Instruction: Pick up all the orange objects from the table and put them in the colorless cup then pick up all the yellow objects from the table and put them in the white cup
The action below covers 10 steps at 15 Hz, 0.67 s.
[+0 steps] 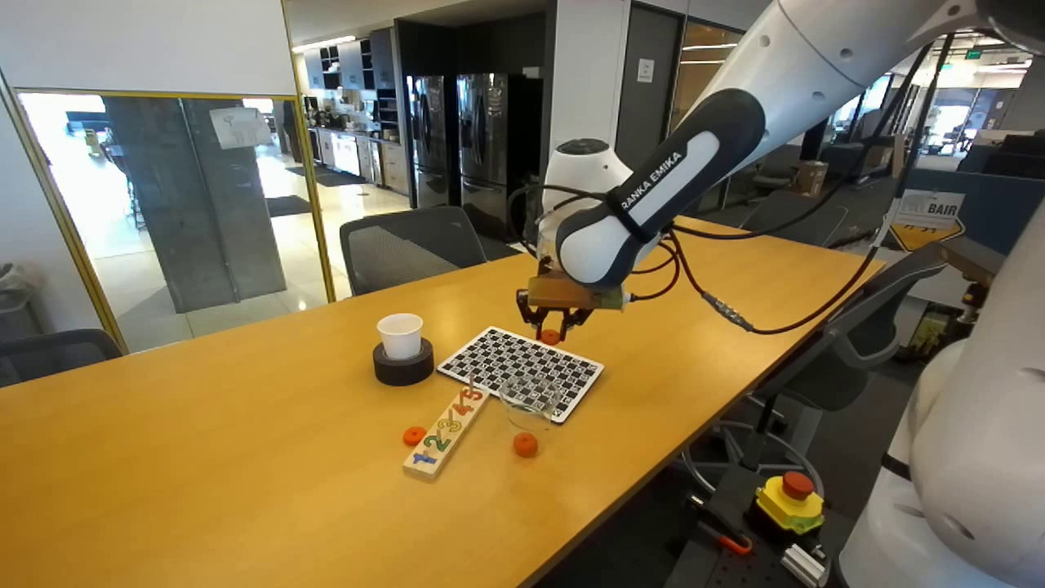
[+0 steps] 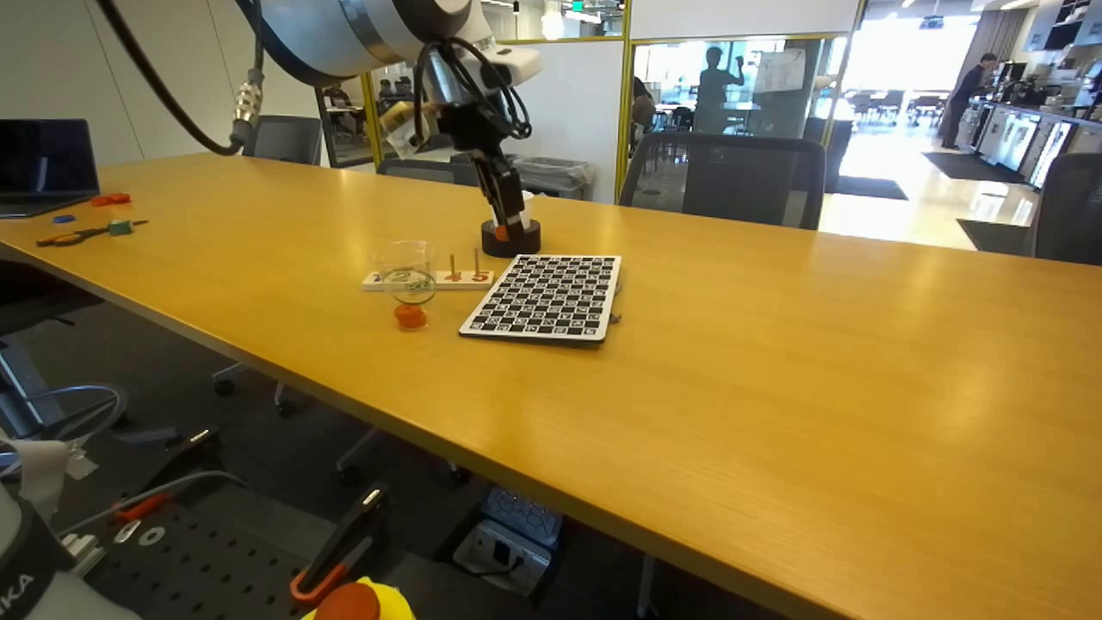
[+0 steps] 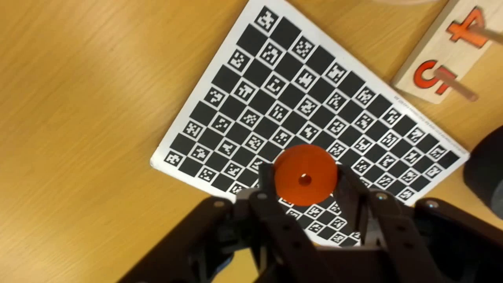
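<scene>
One orange piece (image 3: 305,167) pinched by claw (image 3: 305,177); table (image 2: 792,362) roomy past edges of checkered board (image 2: 554,297).

1. In an exterior view, a gold-framed pane (image 1: 220,212) stands upper left.
2. There too, dark refrigerators (image 1: 482,131) stand upper centre, a mesh chair (image 1: 412,245) below them.
3. In an exterior view, pale floor (image 2: 887,157) gleams around dark mats (image 2: 981,168), upper right.

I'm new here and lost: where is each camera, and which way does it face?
Exterior view: beside the arm, facing fridges across the table; much of the arm shows.
Exterior view: beside the arm, facing chairs past the gripper; arm partly shows.
Wrist view: on the arm, above the gripper, facing down at the board; fingers show.
Both exterior views share table, board and clear cup.
</scene>
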### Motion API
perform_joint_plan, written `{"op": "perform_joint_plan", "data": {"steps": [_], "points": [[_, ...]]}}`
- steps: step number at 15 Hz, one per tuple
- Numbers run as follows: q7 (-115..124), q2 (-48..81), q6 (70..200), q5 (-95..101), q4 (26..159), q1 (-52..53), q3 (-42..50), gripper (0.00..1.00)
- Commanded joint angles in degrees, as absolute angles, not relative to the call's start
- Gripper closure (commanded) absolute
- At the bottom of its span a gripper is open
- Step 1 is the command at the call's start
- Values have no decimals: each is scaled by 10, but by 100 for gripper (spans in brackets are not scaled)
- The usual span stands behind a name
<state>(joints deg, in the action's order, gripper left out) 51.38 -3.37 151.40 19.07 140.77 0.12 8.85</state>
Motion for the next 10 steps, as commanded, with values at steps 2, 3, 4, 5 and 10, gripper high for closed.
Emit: {"op": "perform_joint_plan", "data": {"steps": [2,3,4,5,10], "points": [[355,-94,1485,54,1434,10,39,83],[312,-96,1474,11,1432,15,33,83],[268,-98,1459,-32,1430,48,54,83],[224,-98,1439,-69,1425,51,53,83],[116,-94,1324,-139,1406,25,29,83]]}}
